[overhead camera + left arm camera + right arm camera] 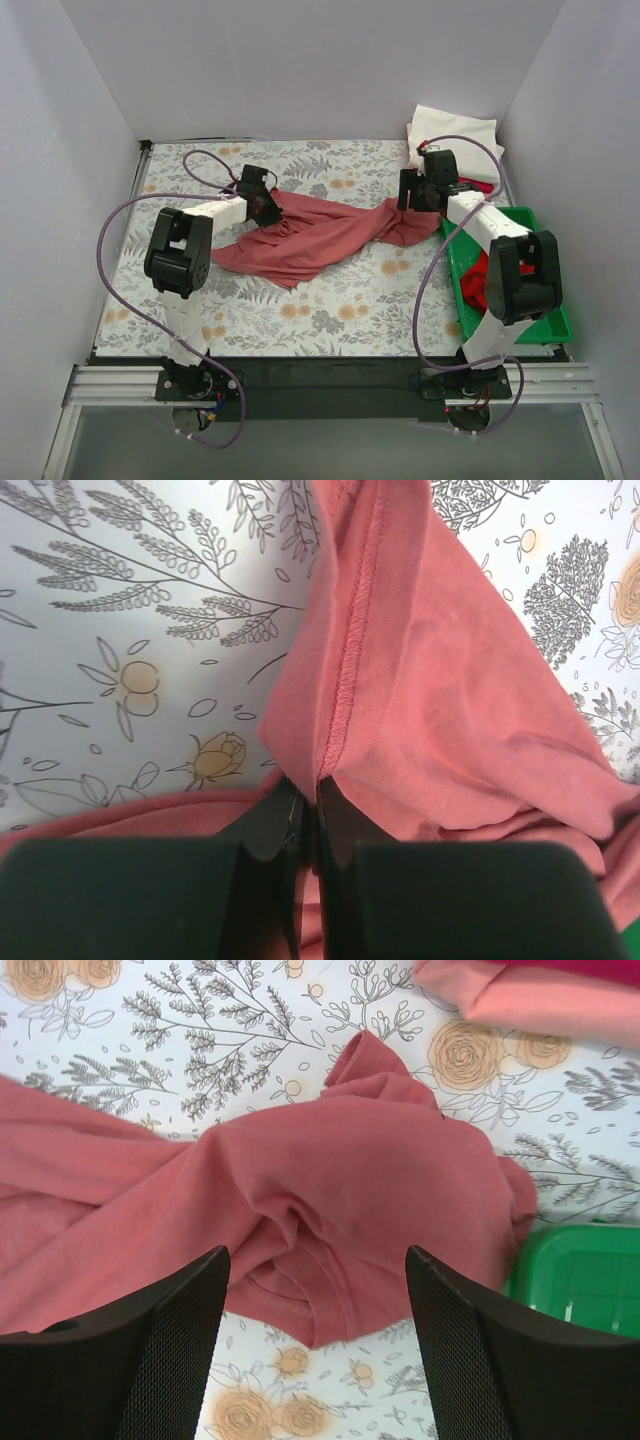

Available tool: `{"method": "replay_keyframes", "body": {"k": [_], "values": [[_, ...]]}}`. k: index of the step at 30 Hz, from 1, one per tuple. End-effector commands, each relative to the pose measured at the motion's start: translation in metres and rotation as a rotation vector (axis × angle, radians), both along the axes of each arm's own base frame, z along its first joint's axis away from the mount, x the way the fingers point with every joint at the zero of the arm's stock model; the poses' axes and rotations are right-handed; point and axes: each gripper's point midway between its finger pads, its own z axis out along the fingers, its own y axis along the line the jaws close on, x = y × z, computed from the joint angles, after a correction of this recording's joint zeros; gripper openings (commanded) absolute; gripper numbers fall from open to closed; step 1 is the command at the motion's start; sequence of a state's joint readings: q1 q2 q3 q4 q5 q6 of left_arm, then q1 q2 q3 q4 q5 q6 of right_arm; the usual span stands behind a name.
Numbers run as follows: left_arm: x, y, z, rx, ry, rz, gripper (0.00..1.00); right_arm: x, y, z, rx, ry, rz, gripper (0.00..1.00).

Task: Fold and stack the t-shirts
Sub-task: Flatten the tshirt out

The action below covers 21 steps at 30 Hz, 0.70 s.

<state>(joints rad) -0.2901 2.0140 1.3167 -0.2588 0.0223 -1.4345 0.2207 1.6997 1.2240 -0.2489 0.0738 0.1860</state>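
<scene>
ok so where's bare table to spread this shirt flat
Bare tablecloth runs along the near edge, in front of the salmon shirt, and across the far strip behind it. The right side is crowded: green tray, folded stack.

Looks like a robot lab cell, not a home: plain white panels box in the floral-cloth table on three sides, aluminium rail along its near edge, purple cables looping above it.
</scene>
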Motion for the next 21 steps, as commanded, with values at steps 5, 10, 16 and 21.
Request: {"method": "replay_keyframes", "body": {"k": [5,10,16,21], "values": [[0.004,0.032,0.059,0.100,-0.163,0.104,0.00,0.040,0.010,-0.005,0.136,0.004,-0.164,0.76],[0.000,0.042,0.074,0.124,-0.211,0.138,0.00,0.064,0.015,-0.027,0.151,0.034,-0.210,0.55],[-0.005,0.052,0.113,0.127,-0.295,0.171,0.00,0.060,0.012,-0.005,0.118,-0.024,-0.164,0.01],[-0.020,0.061,0.185,0.080,-0.449,0.214,0.00,0.032,0.009,0.093,0.145,-0.253,-0.078,0.01]]}}
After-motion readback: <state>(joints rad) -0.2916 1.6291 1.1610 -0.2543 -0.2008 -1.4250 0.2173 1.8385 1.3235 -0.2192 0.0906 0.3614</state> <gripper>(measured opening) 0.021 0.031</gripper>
